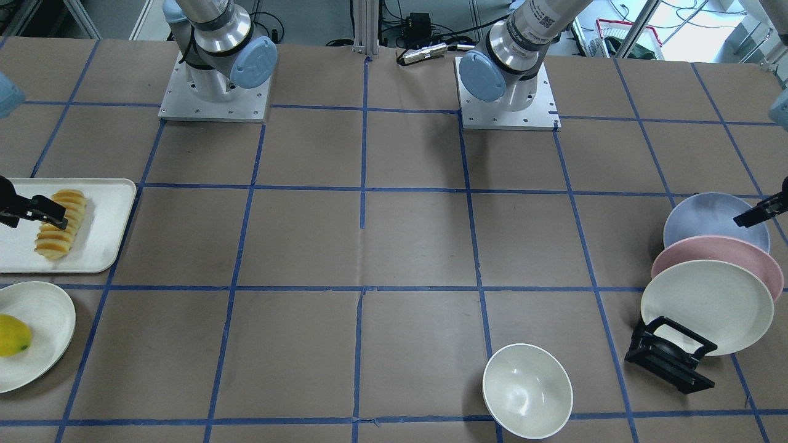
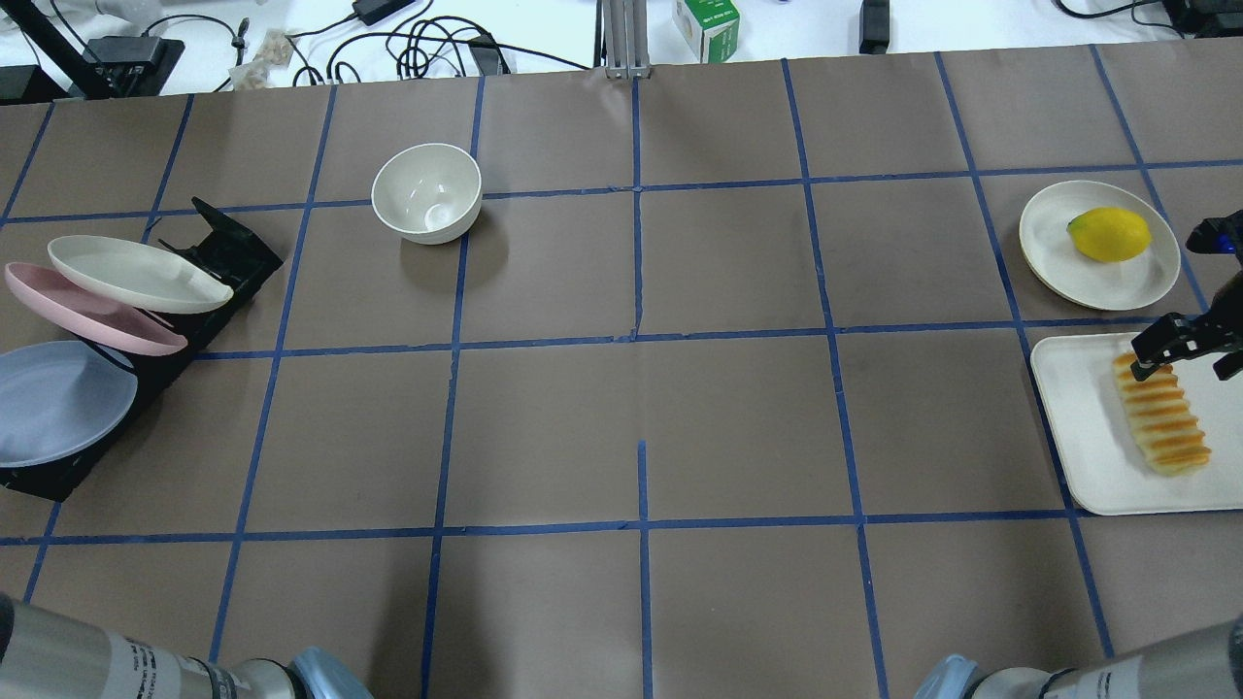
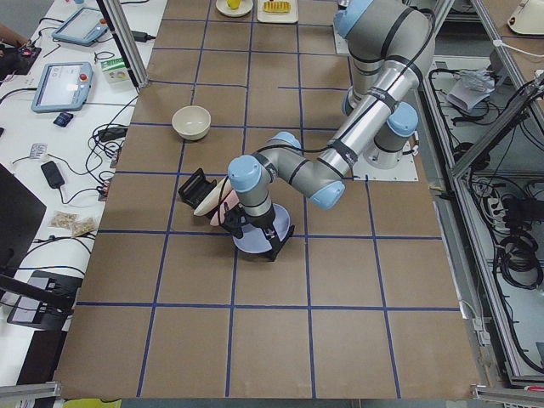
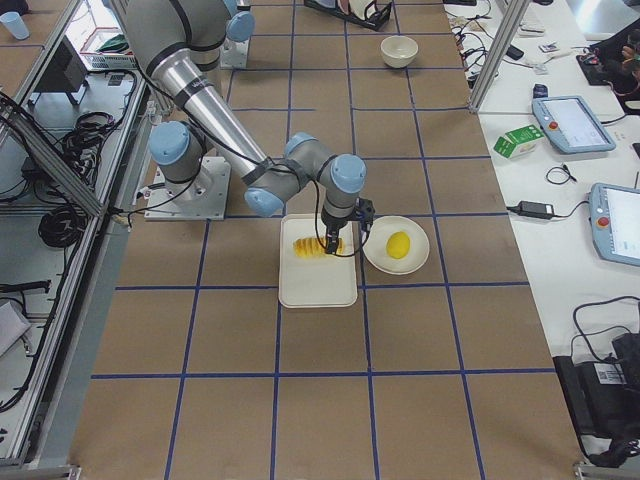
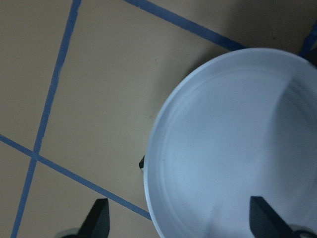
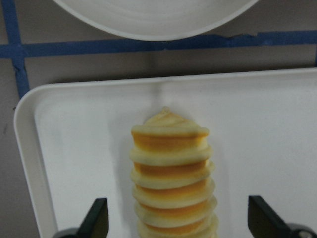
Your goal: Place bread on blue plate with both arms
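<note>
The pale yellow, orange-crusted sliced bread loaf lies crosswise on a white rectangular tray at 3 o'clock of the overhead view. The right fingers are spread, straddling the bread loaf's far end and apparently clear of its flanks. The round pale lavender-blue plate leans in a black plate rack at 9 o'clock, the lowest of three, below a pink plate and a cream-white plate. The left fingers are likewise spread, one outside the blue plate's rim, the other over its face.

Progress, as judged: no part of the placing is done. Both grasps, the freeing of the blue plate and the meeting of the two are all left.

Edges: the tray's raised rim borders the bread loaf. A cream plate bearing a yellow lemon-like fruit lies just beyond, at 12 o'clock of the tray. The pink plate overlaps the blue plate.

Room: the brown papered surface between rack and tray offers wide passage. A white bowl stands toward 11 o'clock.
</note>
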